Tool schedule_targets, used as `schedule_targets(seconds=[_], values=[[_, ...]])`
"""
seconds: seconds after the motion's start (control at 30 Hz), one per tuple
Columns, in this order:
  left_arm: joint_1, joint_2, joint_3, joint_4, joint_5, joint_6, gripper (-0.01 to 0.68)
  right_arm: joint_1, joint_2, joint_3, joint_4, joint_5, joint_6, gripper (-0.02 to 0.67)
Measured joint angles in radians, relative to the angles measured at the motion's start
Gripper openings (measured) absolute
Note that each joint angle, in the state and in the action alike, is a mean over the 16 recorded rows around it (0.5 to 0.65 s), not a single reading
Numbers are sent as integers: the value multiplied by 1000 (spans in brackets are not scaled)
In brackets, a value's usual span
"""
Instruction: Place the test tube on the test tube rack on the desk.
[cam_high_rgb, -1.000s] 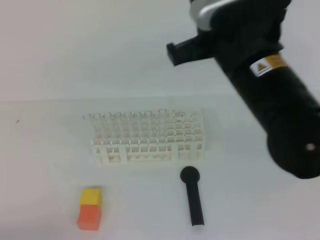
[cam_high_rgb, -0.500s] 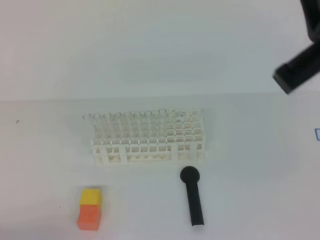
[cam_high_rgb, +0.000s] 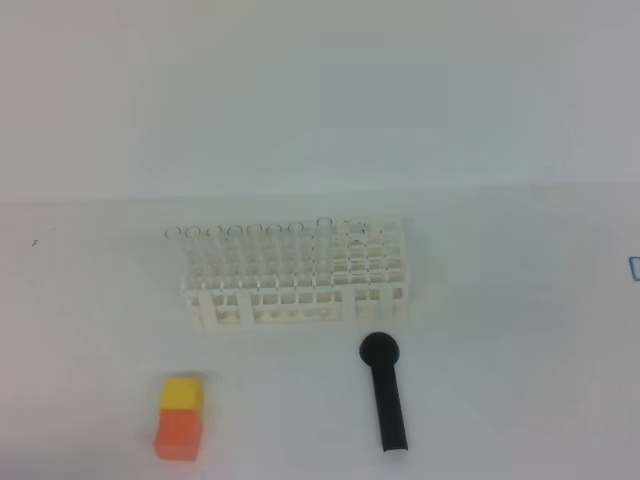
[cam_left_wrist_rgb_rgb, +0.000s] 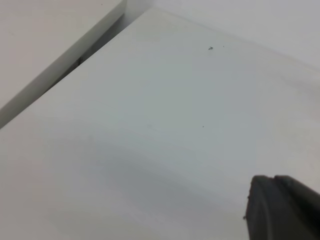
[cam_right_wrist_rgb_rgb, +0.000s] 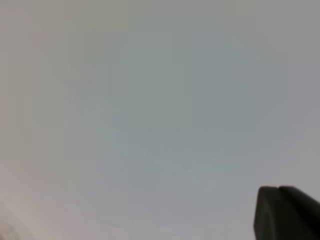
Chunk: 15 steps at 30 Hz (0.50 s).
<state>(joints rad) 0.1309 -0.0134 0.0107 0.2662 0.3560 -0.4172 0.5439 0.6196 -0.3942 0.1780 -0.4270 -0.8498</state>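
The white test tube rack (cam_high_rgb: 297, 275) stands in the middle of the desk (cam_high_rgb: 500, 300). Clear test tubes stand upright in its back row, and one rim (cam_high_rgb: 325, 222) sits slightly higher than the others. Neither arm shows in the exterior high view. In the left wrist view my left gripper (cam_left_wrist_rgb_rgb: 274, 179) is at the lower right over bare desk, its fingers pressed together with nothing between them. My right gripper (cam_right_wrist_rgb_rgb: 278, 190) looks the same in the right wrist view, shut and empty against a plain grey-white background.
A black round-headed stick (cam_high_rgb: 385, 395) lies in front of the rack's right end. An orange-yellow block (cam_high_rgb: 180, 417) sits at the front left. The desk's edge (cam_left_wrist_rgb_rgb: 65, 60) shows at the upper left of the left wrist view.
The right arm, which filled the upper right of the exterior high view, has swung away to the right and left that view. Rack, stick and block have not moved.
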Motion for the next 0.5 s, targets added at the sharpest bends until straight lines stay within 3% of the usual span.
schedule_targets(seconds=[0.3,0.5], values=[[0,0,2,0,-1,0,-1,-269,-312,211,-18,93,-1,-1],[1,4,-4,0,2,0,-1,-364,-444,279,-18,131,-1,-1]])
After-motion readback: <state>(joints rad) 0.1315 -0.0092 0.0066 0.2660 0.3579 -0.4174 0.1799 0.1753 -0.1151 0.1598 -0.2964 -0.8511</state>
